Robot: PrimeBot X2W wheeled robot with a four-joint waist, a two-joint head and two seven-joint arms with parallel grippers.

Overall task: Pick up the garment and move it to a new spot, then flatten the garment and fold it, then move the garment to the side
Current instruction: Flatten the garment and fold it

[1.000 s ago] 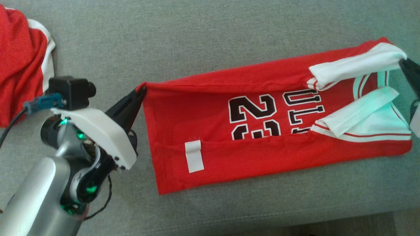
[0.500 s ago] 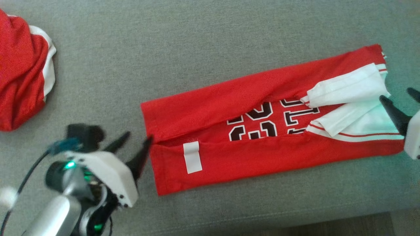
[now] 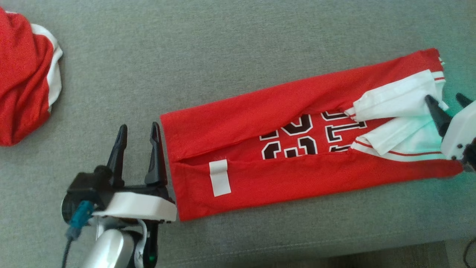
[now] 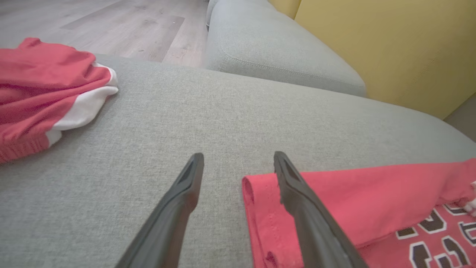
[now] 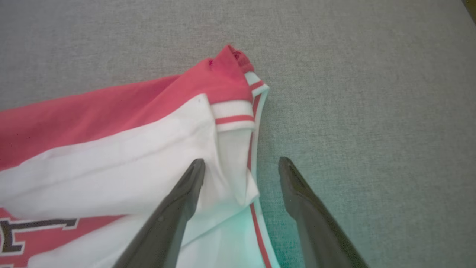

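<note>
- A crumpled red cloth (image 3: 26, 74) with white trim is seen well to the left of the garment (image 3: 282, 178), apart from it on the grey cushion (image 3: 223, 44); it is judged to be set aside, not part of the step in hand
- The left gripper (image 3: 139, 127) is held just beside the garment's left hem, its 2 fingers spread apart with nothing between them; whether the nearer finger touches the hem cannot be told
- The garment is laid flat as a long strip, both long edges turned in toward its centre, so 2 lengthwise folds are judged done and a crosswise fold not yet made
- A white tag (image 3: 219, 178) is shown near the garment's left end; no writing can be read on it
- Black print (image 3: 297, 143) outlined in white is exposed between the garment's folded edges; the digits and block letters are cut off by the flaps and cannot be read whole
- The white sleeves (image 3: 394, 102) are tucked inward at the garment's right end, likely to keep the strip narrow
- The right gripper (image 3: 445, 98) is held at the garment's right end, fingers apart and empty, 1 finger over the white cloth
</note>
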